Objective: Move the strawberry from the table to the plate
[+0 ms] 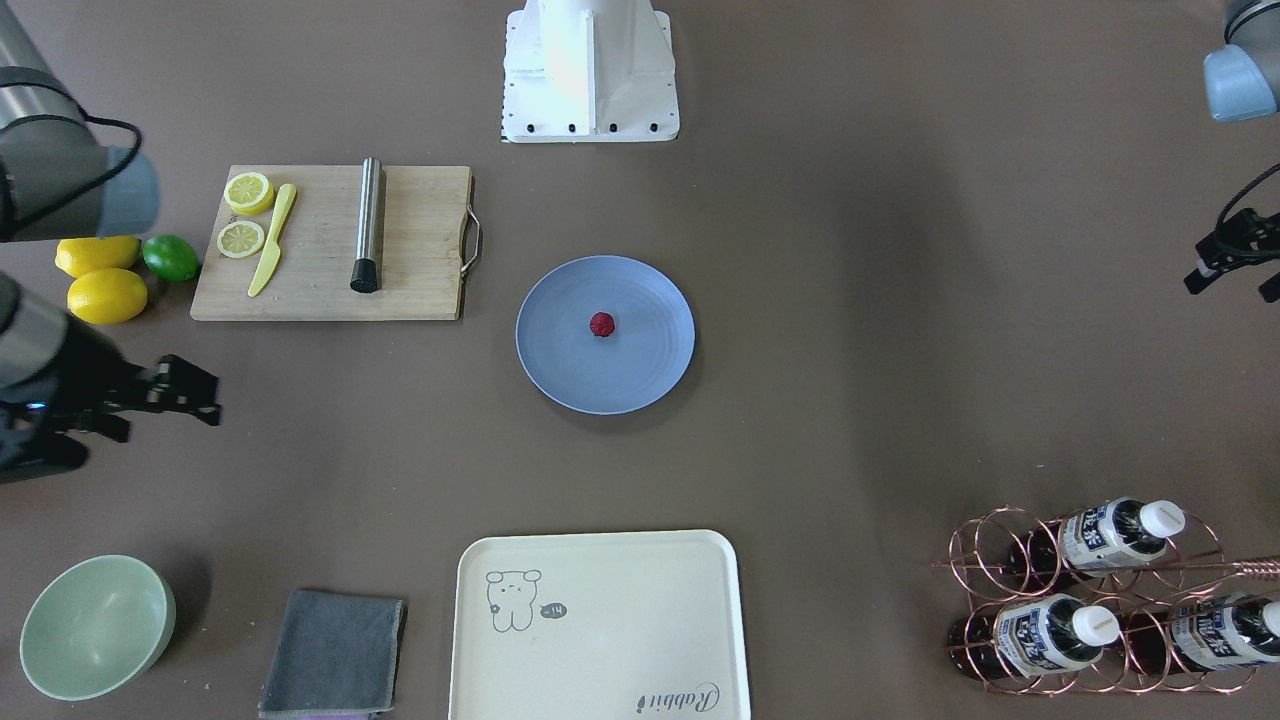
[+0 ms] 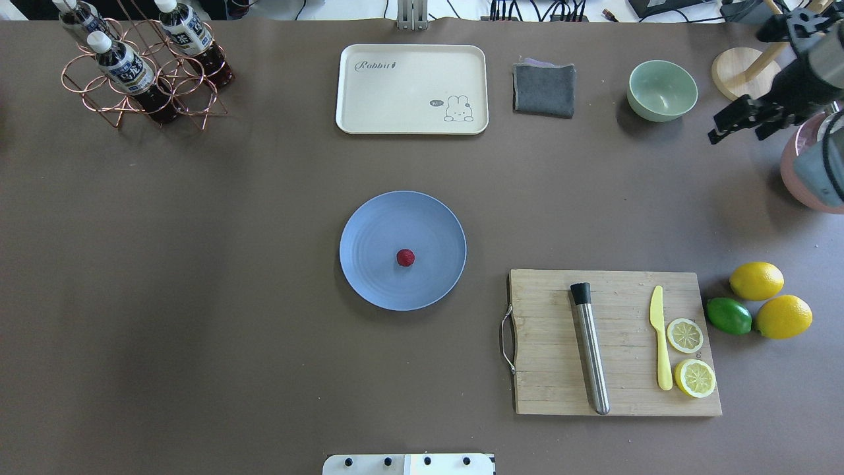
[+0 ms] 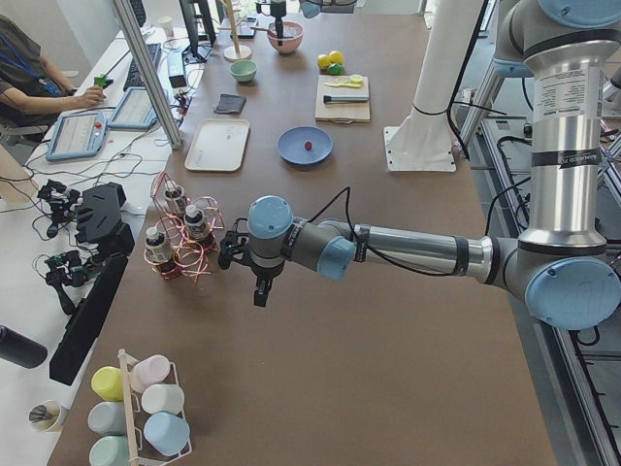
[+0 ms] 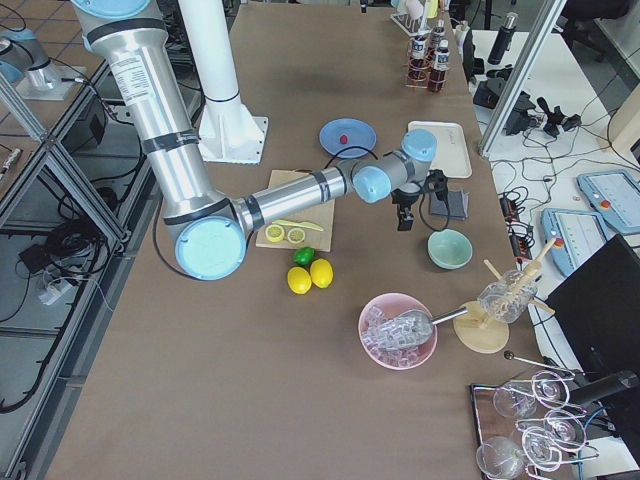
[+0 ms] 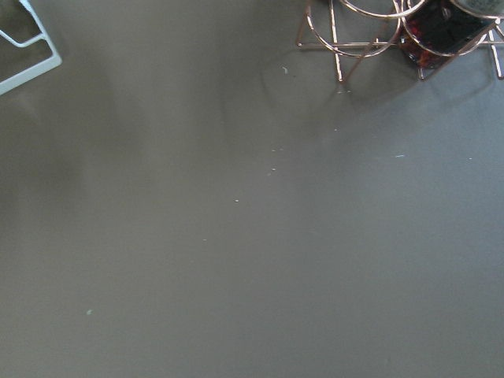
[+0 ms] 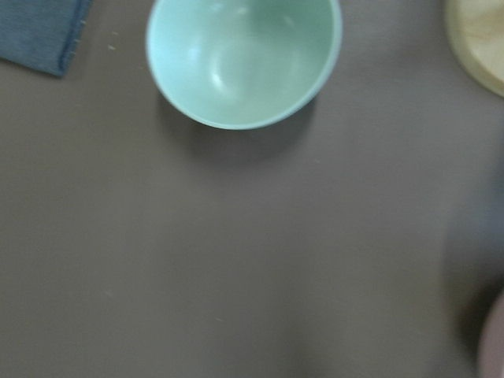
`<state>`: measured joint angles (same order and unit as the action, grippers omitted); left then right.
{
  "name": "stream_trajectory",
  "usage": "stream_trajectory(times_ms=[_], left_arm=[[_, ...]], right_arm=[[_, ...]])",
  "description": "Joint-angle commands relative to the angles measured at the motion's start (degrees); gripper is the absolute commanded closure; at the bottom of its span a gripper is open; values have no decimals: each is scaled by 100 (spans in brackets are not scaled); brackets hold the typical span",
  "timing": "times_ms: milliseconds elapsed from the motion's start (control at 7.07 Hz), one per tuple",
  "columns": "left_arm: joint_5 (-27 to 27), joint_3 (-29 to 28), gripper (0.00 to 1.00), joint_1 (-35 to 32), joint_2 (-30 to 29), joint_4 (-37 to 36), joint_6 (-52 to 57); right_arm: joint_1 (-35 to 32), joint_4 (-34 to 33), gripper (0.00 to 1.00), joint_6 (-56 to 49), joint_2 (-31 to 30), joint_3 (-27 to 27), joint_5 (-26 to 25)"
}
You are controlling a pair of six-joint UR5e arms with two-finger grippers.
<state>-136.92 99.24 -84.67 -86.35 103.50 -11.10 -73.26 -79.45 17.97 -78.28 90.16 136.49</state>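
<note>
Hand on the right point(image 1: 208, 398): hangs above the far right part of the worktop point(image 1: 850, 350), near the pale green bowl point(image 2: 662, 90), which fills the top of its wrist view. Its fingers look parted, with nothing between them.
Hand on the left point(image 3: 260, 289): hangs over bare worktop at the far left, near the copper bottle rack point(image 2: 142, 72). It is cut off at the edge of the front view, but its fingers look parted.
Strawberry point(image 1: 602, 324): lies about in the middle of the plate point(image 1: 560, 370), resting on its floor, well apart from both hands.
Plate: blue, round and shallow, at the middle of the worktop. The cutting board point(image 2: 613, 343) lies to its right and nearer, the cream tray point(image 2: 395, 99) beyond it on the far side.
Stage: judging by where it lies, the berry is already where the task wants it.
Handling: probably very light, soft and easily bruised. The bumpy skin should give some grip, but the roundish shape could roll on the smooth plate.
Hold: if it had to be taken up, come from above and close gently across its widest part, fingertips on opposite sides, squeezing only enough to lift.
</note>
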Motion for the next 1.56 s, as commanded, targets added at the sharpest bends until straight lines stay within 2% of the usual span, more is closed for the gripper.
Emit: stream_trajectory(times_ms=[0,142,283,849,1415], left_arm=[[-1,139,3,-234,12,-524,363],[8,183,3,-243,-5,-498,363],[25,183,3,-243,12,-480,372],[25,122,3,-270,223,-454,372],[34,122,3,-270,276,-454,372]], right_arm=[[-1063,-627,0,-1632,-591,10,166],[-1529,-1486,0,-2692,-557,45,89],[-1751,-2025,0,-3303,-539,19,-51],[-2139,-2092,0,-3476,-583,-25,-201],[-2140,-2083,0,-3476,-609,-34,-211]])
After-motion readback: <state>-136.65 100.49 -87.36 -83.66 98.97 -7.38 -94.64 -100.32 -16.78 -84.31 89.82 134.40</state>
